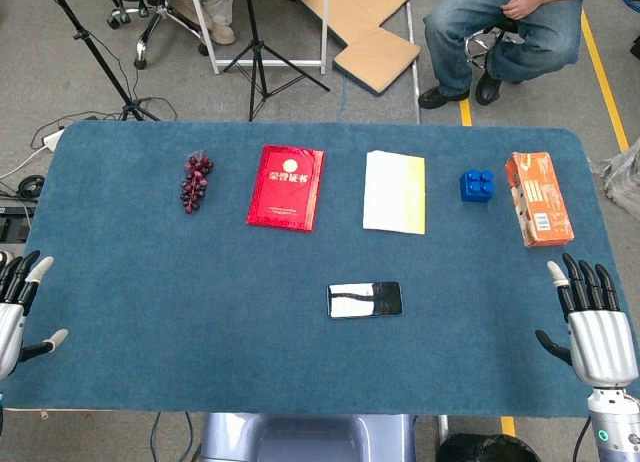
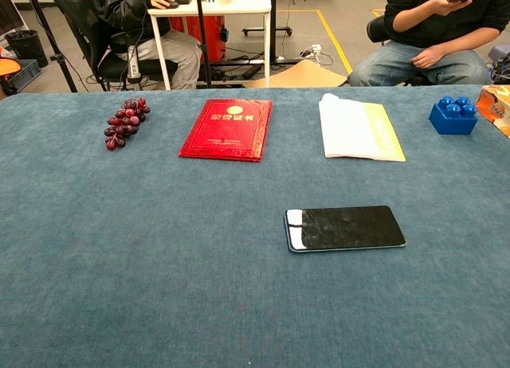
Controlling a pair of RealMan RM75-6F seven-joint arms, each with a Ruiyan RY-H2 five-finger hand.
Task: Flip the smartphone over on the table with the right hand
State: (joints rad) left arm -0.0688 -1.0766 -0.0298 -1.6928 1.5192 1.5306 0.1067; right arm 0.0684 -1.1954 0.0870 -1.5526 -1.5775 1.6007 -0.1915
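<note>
The smartphone [image 1: 365, 299] lies flat near the middle of the blue table cover, its glossy dark screen facing up; the chest view shows the smartphone [image 2: 345, 228] with a light strip at its left end. My right hand [image 1: 593, 322] hovers at the table's front right corner, fingers spread and pointing away from me, holding nothing, well to the right of the phone. At the front left edge my left hand [image 1: 18, 312] is likewise open and empty. Neither hand appears in the chest view.
Along the back lie a bunch of dark grapes [image 1: 196, 180], a red booklet [image 1: 287, 187], a white and yellow paper booklet, a blue toy block [image 1: 477, 185] and an orange carton [image 1: 538, 198]. People sit beyond the table.
</note>
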